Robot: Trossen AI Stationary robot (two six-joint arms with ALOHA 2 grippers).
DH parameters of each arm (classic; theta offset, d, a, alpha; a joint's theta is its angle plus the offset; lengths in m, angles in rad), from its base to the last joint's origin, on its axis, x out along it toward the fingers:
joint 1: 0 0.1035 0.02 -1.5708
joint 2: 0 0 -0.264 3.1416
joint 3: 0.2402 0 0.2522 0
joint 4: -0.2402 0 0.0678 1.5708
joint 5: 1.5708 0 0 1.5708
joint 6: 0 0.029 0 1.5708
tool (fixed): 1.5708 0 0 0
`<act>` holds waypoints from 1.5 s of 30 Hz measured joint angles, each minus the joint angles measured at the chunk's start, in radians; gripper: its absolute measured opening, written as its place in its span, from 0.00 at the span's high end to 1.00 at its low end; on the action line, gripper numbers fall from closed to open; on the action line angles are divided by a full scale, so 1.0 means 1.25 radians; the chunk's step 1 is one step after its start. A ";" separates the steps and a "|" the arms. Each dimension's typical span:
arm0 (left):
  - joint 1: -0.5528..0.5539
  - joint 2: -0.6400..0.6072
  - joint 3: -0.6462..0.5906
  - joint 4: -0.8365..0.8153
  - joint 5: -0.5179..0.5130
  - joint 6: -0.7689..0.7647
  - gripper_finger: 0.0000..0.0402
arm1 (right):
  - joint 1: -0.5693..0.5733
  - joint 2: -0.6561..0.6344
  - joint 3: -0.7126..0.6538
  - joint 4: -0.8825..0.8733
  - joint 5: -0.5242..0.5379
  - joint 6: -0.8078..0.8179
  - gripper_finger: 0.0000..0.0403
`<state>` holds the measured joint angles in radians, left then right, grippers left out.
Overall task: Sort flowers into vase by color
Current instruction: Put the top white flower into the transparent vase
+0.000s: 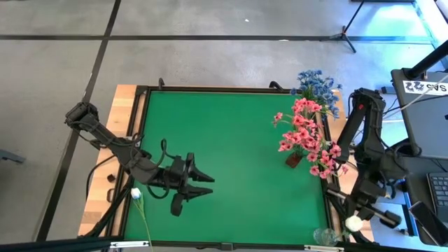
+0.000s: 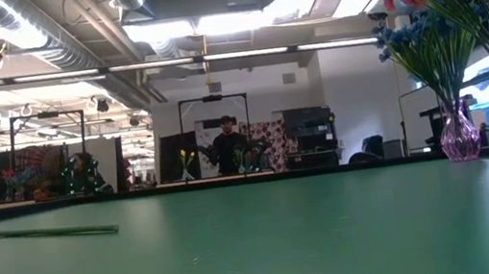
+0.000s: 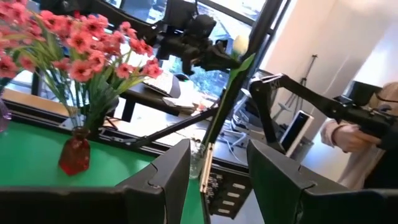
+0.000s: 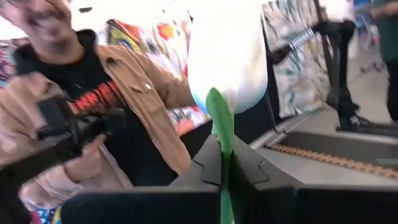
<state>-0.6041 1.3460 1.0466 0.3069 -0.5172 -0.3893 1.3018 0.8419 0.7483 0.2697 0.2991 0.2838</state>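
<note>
Beyond the green mat's (image 1: 231, 161) edge, right claw (image 4: 225, 163) clamps an upright white tulip (image 4: 227, 53), bud up; left claw (image 1: 203, 183) gapes.

Two vases (image 1: 295, 159) right; tulip (image 1: 136, 194) lies left.

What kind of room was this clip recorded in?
Probably a large open lab or workshop. Exposed ceiling ducts and strip lights run overhead, other workstations stand behind the green table, and a tripod stands on the concrete floor.

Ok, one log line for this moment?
right gripper: shut on white tulip, over clear vase | left gripper: open, empty | second tulip on table
</note>
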 joint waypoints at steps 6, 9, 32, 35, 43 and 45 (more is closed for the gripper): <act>0.001 0.000 0.000 0.000 -0.005 0.006 0.61 | 0.001 -0.042 0.001 -0.023 -0.018 -0.021 0.99; 0.001 0.000 0.000 -0.002 -0.005 0.006 0.61 | 0.001 -0.051 0.001 -0.050 -0.032 -0.018 0.99; 0.001 0.000 0.000 -0.002 -0.013 0.005 0.61 | 0.001 0.018 0.001 -0.051 -0.091 -0.023 0.99; 0.001 0.000 0.000 -0.002 -0.013 0.005 0.61 | 0.001 0.027 0.001 -0.075 -0.121 -0.003 0.99; 0.001 0.000 0.000 -0.002 -0.013 -0.012 0.61 | 0.055 0.027 0.001 -0.198 -0.096 0.049 0.99; 0.001 0.000 0.000 -0.002 -0.013 -0.016 0.61 | 0.069 0.027 0.001 -0.225 -0.072 0.051 0.99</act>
<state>-0.6025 1.3460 1.0466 0.3042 -0.5335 -0.4095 1.3883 0.8753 0.7494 -0.0114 0.2087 0.3479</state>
